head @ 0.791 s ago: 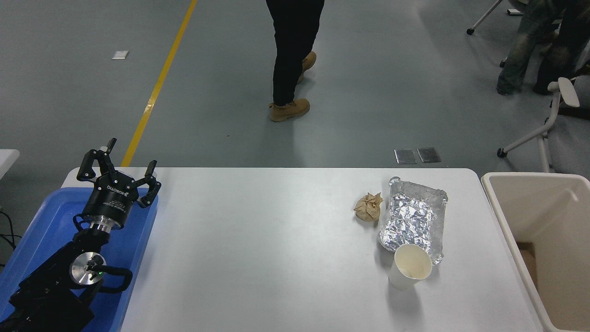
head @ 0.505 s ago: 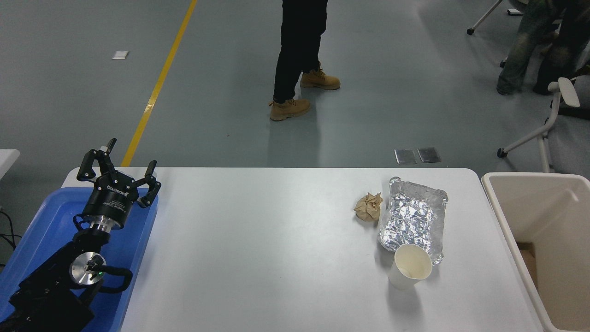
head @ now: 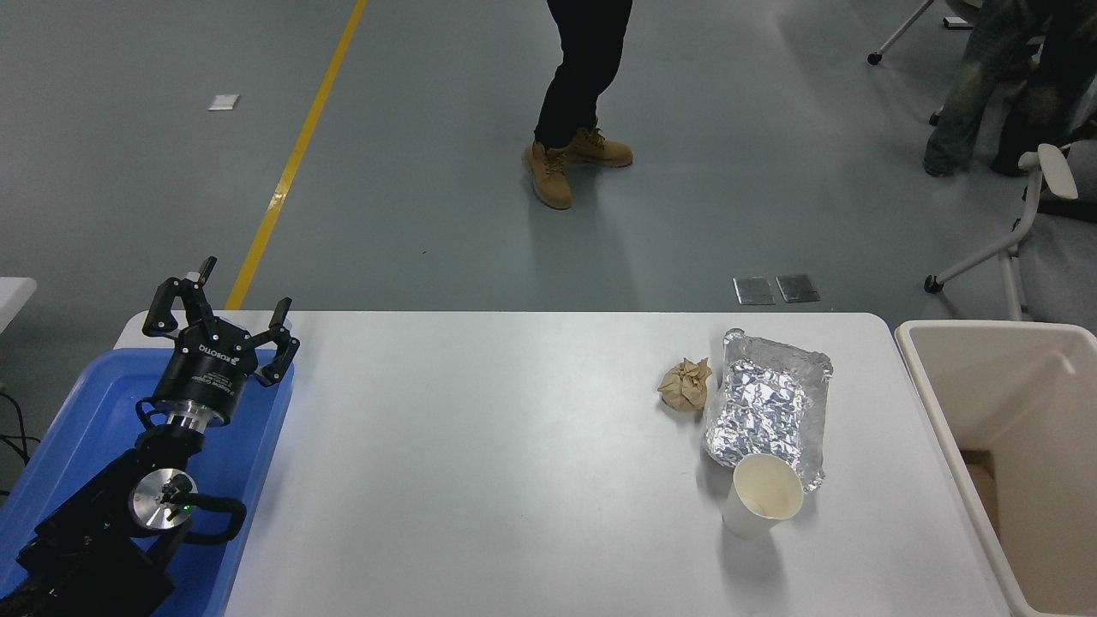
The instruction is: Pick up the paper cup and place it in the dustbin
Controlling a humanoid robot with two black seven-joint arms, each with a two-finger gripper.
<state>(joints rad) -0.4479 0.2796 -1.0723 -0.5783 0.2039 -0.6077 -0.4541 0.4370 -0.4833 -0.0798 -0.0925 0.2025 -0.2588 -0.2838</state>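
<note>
Nearest to me, the paper cup point(head: 762, 496) stands upright on the white table point(head: 480, 463), touching the near end of the silver foil tray point(head: 769, 410). The dustbin point(head: 943, 403) waits just beside the table's right edge (I see no right arm). The left gripper point(head: 221, 317) is over the blue tray point(head: 77, 403), fingers apart, holding nothing. Beside the foil lies a brown paper ball point(head: 685, 385). Beyond, a person's legs point(head: 583, 77) are on the floor.

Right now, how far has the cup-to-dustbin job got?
Nothing looks done. The paper cup stands upright on the table, against the foil tray's near end, ungripped. The left gripper sits open over the blue tray; the right arm is out of view. Grasping, carrying and dropping into the dustbin all remain.
</note>
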